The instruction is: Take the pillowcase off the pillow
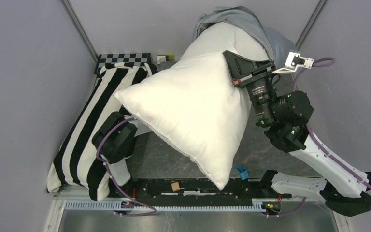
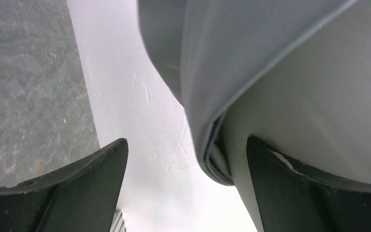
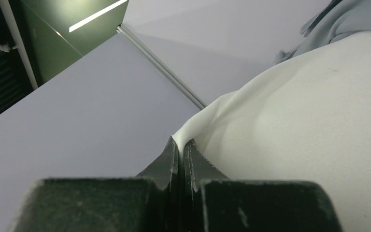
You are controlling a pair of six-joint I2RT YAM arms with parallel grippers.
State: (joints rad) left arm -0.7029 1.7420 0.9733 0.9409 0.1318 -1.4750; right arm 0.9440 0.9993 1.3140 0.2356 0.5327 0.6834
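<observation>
The right gripper (image 3: 181, 145) is pinched tight on a fold of the pillow (image 1: 188, 111) at its right edge. The pillow's long axis runs near to far, and the pillowcase (image 1: 236, 17) is bunched over its far end, just beyond that claw. The left gripper (image 2: 187, 145) gapes wide beneath the pillow's left side, clamping nothing, and is nearer to the cover.

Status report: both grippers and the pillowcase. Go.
Right gripper shut on the pillow. Left gripper open beneath it, gripping nothing. Pillowcase bunched over the pillow's far end. Striped pillow lies along the left side.
</observation>
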